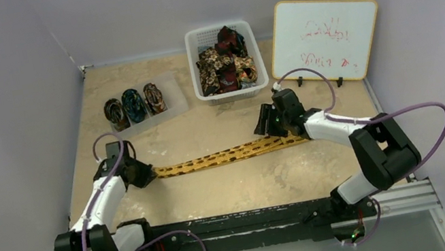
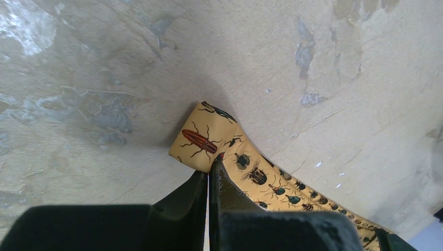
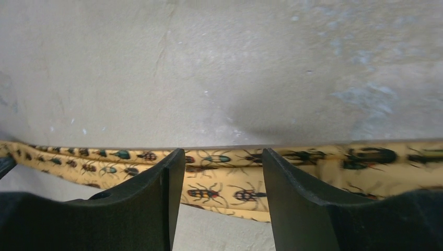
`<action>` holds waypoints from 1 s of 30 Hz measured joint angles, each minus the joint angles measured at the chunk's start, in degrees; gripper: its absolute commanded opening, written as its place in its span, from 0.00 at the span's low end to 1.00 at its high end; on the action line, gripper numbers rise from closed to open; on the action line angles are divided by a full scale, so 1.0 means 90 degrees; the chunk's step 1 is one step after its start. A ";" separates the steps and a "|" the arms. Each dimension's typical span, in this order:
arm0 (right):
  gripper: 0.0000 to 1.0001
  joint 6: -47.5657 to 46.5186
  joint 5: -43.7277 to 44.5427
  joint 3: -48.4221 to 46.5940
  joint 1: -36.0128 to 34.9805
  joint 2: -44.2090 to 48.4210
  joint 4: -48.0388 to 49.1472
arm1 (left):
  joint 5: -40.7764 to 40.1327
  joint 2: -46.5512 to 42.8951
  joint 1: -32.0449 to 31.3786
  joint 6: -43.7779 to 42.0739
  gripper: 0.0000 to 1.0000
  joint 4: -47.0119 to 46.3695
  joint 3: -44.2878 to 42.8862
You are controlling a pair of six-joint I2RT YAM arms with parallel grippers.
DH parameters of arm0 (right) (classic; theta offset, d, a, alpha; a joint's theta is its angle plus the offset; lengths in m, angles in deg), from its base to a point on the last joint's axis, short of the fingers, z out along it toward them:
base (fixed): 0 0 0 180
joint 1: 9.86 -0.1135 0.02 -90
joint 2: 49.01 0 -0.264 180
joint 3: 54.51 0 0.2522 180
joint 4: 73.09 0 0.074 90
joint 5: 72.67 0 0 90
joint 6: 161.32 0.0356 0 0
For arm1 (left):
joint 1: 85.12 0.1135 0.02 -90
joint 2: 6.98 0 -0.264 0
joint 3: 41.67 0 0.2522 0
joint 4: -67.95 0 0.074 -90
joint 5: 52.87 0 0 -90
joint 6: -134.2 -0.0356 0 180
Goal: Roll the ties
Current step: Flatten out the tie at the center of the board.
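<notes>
Mottled tan tabletop (image 1: 232,193) fills every view, with pale walls around it. Well in front of the white basket (image 1: 216,28) and to its left, the left gripper (image 2: 209,172) is pinched tight on one end of the golden-yellow tie (image 2: 201,141), which curls up off the surface there. Just in front of the basket's right corner, the right gripper (image 3: 223,157) stands with its fingers apart, low over the same tie and holding nothing. The beetle-printed tie runs flat between the two grippers, in front of the basket. Loose ties (image 1: 222,63) are heaped inside the basket. Left of it a clear tray (image 1: 174,99) carries three rolled ties (image 1: 133,105), and right of it leans a whiteboard (image 1: 325,38).
</notes>
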 measured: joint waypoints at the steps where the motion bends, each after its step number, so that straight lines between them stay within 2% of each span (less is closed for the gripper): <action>1: 0.60 0.0024 0.0117 0.0000 0.0000 0.0044 -0.0063 | 0.0000 -0.0027 0.0058 0.0000 0.00 0.0000 0.0002; 10: 0.57 0.0942 0.1600 -0.0017 0.0002 0.0272 -0.1049 | 0.0308 -0.0097 0.0381 -0.0007 0.00 -0.0022 0.0095; 17: 0.53 0.1654 0.1982 0.0017 0.0255 0.0199 -0.1115 | 0.0520 -0.0097 0.0498 -0.0141 0.01 -0.0027 0.0092; 24: 0.53 0.1685 0.2101 0.0056 0.0882 0.0117 -0.0726 | 0.0916 -0.0121 0.0534 -0.0415 0.37 -0.0027 0.0090; 27: 0.53 0.1447 0.2433 0.0044 0.1132 0.0104 -0.0736 | 0.1224 -0.0219 0.0534 -0.0510 0.45 -0.0029 0.0090; 30: 0.53 0.1212 0.2737 -0.0073 0.1328 -0.0019 -0.0794 | 0.1467 -0.0367 0.0534 -0.0515 0.48 -0.0029 0.0090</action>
